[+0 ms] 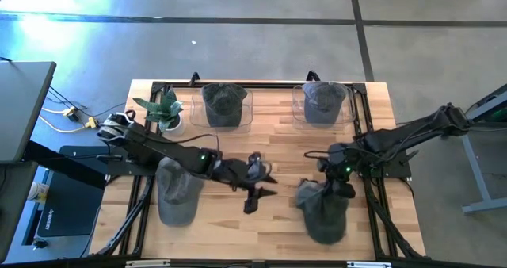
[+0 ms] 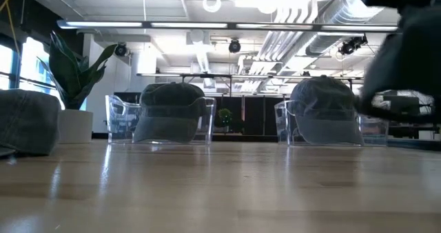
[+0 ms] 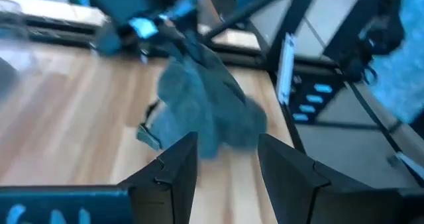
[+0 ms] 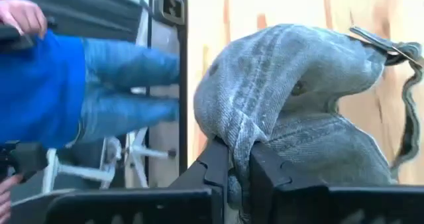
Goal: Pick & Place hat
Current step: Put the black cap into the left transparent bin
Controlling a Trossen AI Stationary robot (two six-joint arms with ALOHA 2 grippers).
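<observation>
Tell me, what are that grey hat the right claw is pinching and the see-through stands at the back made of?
The hat in the right gripper looks like washed grey denim or cotton twill: a matte weave with stitched seams, creasing softly where it is pinched. The stands look like clear acrylic or similar rigid plastic, glossy, with bright edge glints; glass can't be ruled out.

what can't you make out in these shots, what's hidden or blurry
- Right gripper, high view: its jaws are hidden under its own arm; only the right wrist view shows them shut on a fold of the grey hat.
- Low view: the dark blurred hat in the right gripper blocks the right side.
- Left wrist view: motion blur smears the hat.
- Person, right wrist view: cut off by the edge.
</observation>
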